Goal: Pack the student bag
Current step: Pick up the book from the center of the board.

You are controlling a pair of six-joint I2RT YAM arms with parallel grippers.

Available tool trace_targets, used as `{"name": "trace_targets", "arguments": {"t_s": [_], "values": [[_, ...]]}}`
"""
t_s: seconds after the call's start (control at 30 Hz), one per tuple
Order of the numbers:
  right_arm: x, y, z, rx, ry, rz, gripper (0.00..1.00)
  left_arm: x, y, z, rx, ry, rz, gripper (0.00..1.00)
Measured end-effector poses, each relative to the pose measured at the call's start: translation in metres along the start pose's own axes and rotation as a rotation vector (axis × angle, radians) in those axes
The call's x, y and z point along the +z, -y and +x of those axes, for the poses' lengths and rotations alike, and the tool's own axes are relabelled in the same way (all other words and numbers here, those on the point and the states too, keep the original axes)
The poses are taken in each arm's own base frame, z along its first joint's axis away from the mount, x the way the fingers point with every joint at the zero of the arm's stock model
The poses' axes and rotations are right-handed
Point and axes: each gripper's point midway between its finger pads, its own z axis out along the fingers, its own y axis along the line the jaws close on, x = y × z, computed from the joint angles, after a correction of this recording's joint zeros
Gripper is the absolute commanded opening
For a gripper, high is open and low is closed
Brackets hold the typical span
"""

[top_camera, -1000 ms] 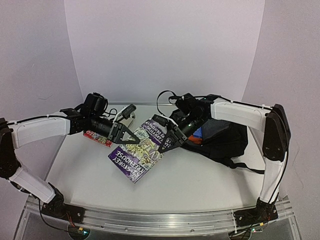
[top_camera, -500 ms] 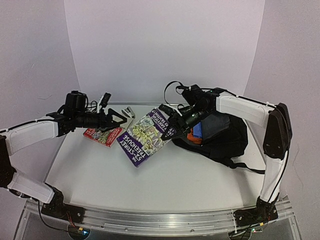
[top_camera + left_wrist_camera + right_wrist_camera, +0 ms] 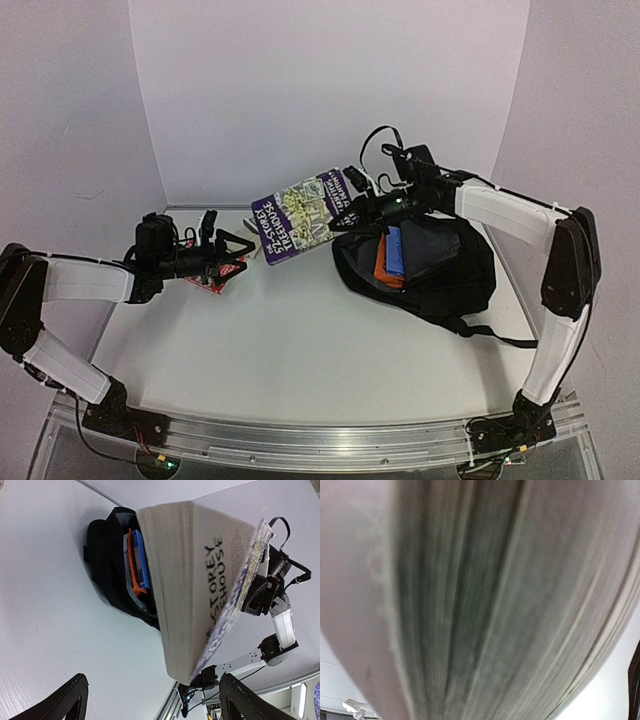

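Note:
The student bag is a black backpack lying open at the right of the table, with an orange and a blue book inside. It also shows in the left wrist view, bag. My right gripper is shut on the right edge of a purple paperback, holding it in the air just left of the bag's mouth. Its page block faces the left wrist camera and fills the right wrist view. My left gripper is open and empty, low at the left, apart from the book.
A red book lies flat on the table under my left gripper. The bag's straps trail toward the near right. White walls close in the back and sides.
My left gripper opened, let go of the purple book and drew back to the left. My right gripper lifted the book higher and swung it up toward the bag.

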Motion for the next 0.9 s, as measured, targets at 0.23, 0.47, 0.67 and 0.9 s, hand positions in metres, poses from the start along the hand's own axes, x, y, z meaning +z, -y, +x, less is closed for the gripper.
{"name": "trace_targets", "arguments": {"t_s": [0.23,0.47,0.67,0.9], "values": [[0.004,-0.01,-0.009,0.03,0.04,-0.059,0.0,0.016,0.036,0.001,0.066,-0.009,0.133,0.85],[0.01,-0.011,-0.001,0.07,0.029,-0.103,0.0,0.028,0.05,-0.002,0.087,-0.016,0.217,0.46],[0.014,-0.008,0.005,0.095,0.02,-0.12,0.22,0.03,0.048,-0.002,0.085,-0.022,0.247,0.01],[0.004,0.035,-0.004,0.096,0.106,0.06,0.74,0.032,0.044,-0.004,0.068,-0.004,0.221,0.0]]}}
